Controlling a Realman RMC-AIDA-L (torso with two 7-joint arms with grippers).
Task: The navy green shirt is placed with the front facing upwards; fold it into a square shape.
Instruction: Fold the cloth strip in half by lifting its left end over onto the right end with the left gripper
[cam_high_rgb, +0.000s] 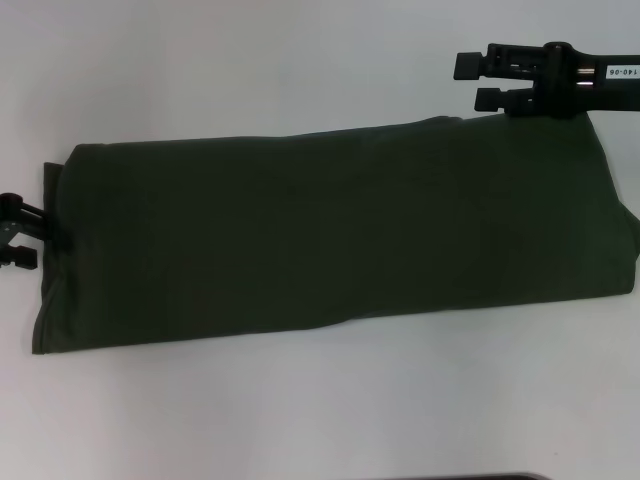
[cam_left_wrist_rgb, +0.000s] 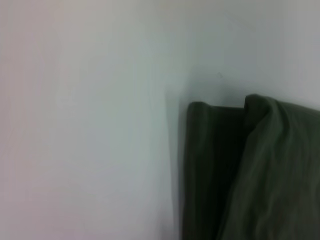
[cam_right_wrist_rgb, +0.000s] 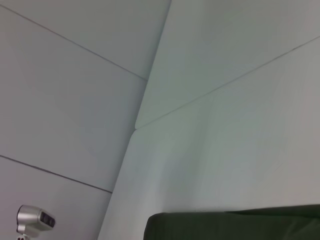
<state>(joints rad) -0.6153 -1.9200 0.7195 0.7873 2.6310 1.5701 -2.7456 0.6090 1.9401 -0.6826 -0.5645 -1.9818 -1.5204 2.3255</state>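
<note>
Navy green shirt (cam_high_rgb: 330, 230), dark olive cotton already folded to a long band, lies on the white counter (cam_high_rgb: 300, 400) with its long axis left–right. Left end effector (cam_high_rgb: 18, 232) sits at its left end, grip state indeterminate. Right end effector (cam_high_rgb: 482, 82) hovers over the far right corner, jaws apart, holding nothing; both short ends are in reach for a fold.

Navy green shirt (cam_high_rgb: 330, 230): folded to a long band, chest lettering and collar hidden inside the fold; its right end at the head view's edge. Left gripper (cam_high_rgb: 22, 236): at the shirt's left end, mostly out of frame, fingertips obscured at the cloth edge, grip indeterminate. Right gripper (cam_high_rgb: 482, 82): above the shirt's far right corner, arm cut off by the frame. Small silver object (cam_right_wrist_rgb: 33, 220): beyond the shirt, unidentifiable.
</note>
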